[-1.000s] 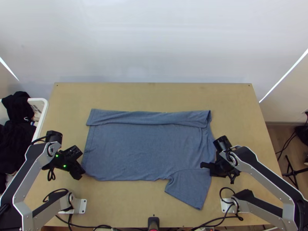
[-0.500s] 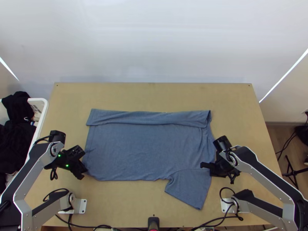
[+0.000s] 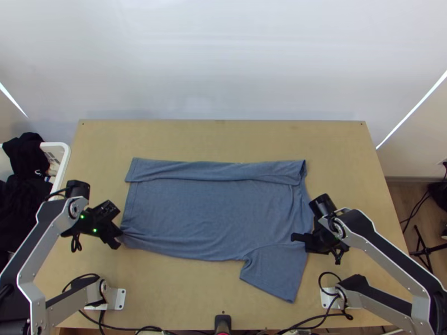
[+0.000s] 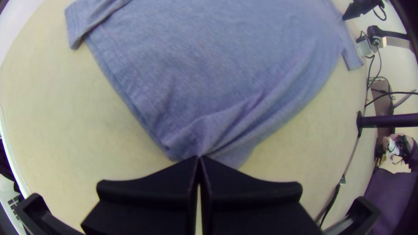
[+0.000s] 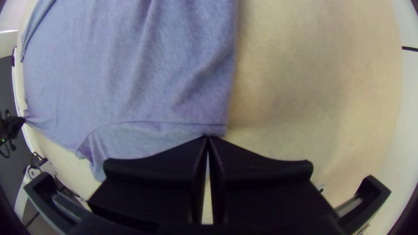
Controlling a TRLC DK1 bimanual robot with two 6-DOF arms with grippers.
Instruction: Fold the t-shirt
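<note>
In the top view, an open strip of desk runs above the t-shirt and another lies below it left of centre, with the left arm blocking lower left and the right arm lower right.

The t-shirt is showing a muted slate blue, looking faintly heathered in the left wrist view. The surface is showing a light tan. The left tool and right tool are showing black, green lights glowing on the left one. The laundry basket is showing white, the clothes in it mostly black, and the wall pale grey.
</note>
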